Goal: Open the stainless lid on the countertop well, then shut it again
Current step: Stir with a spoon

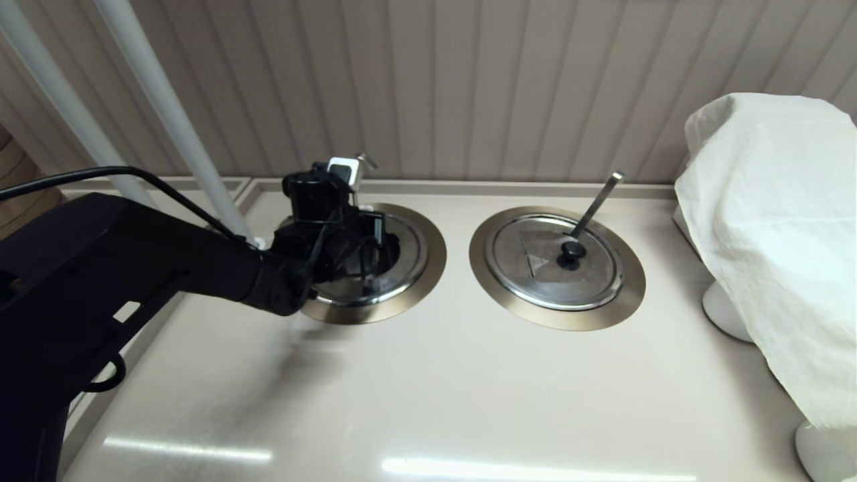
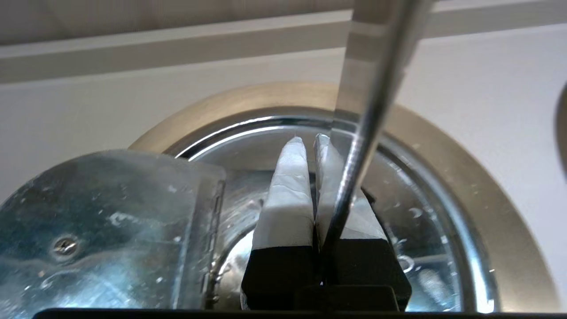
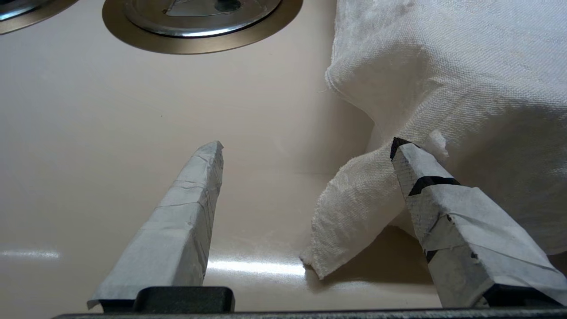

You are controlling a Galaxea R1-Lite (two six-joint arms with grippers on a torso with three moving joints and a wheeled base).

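The stainless lid point(image 1: 410, 253) point(image 2: 416, 230) sits in the left countertop well, rimmed by its bronze-grey ring point(image 1: 434, 262) point(image 2: 478, 177). Its thin hook-tipped ladle handle point(image 1: 365, 161) point(image 2: 376, 88) rises at the back. My left gripper point(image 1: 378, 258) point(image 2: 310, 138) hangs low over the lid's middle with its fingers almost shut on the ladle handle. The handle crosses in front of one finger. A shiny steel plate with a screw point(image 2: 102, 230), apparently the lid's flap section, stands raised beside the fingers. The black knob is hidden. My right gripper point(image 3: 308, 148) is open above bare counter.
The twin lid point(image 1: 556, 258) point(image 3: 195, 13) with the flat-tipped handle point(image 1: 596, 201) lies shut to the right. A white cloth point(image 1: 776, 234) point(image 3: 443, 66) covers something at the right edge, touching one right finger. White posts point(image 1: 167, 114) stand at the back left. The panelled wall is close behind.
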